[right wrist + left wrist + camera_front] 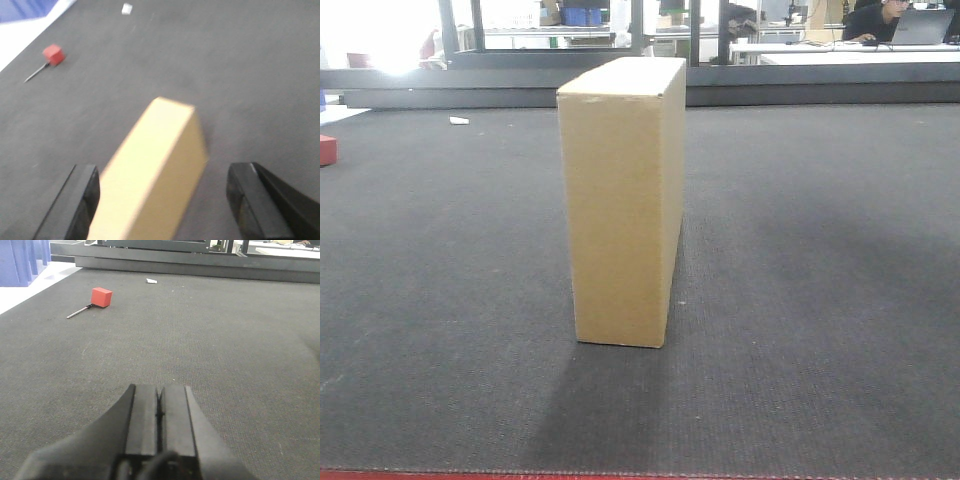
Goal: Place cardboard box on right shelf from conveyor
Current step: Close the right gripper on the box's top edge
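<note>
The tan cardboard box (623, 200) stands upright on its narrow edge in the middle of the dark grey conveyor (820, 250). In the right wrist view the cardboard box (160, 175) lies between the spread fingers of my right gripper (165, 200), which is open; the left finger is close to the box, the right finger stands well apart. My left gripper (160, 392) is shut with nothing in it, low over bare conveyor (225, 340). No gripper shows in the front view. The right shelf is out of view.
A small red block (101, 296) with a thin rod lies far left on the belt, also seen as the red block (53, 54). A white scrap (151, 281) sits near the dark back rail (800, 90). The red front edge (620, 476) runs along the bottom.
</note>
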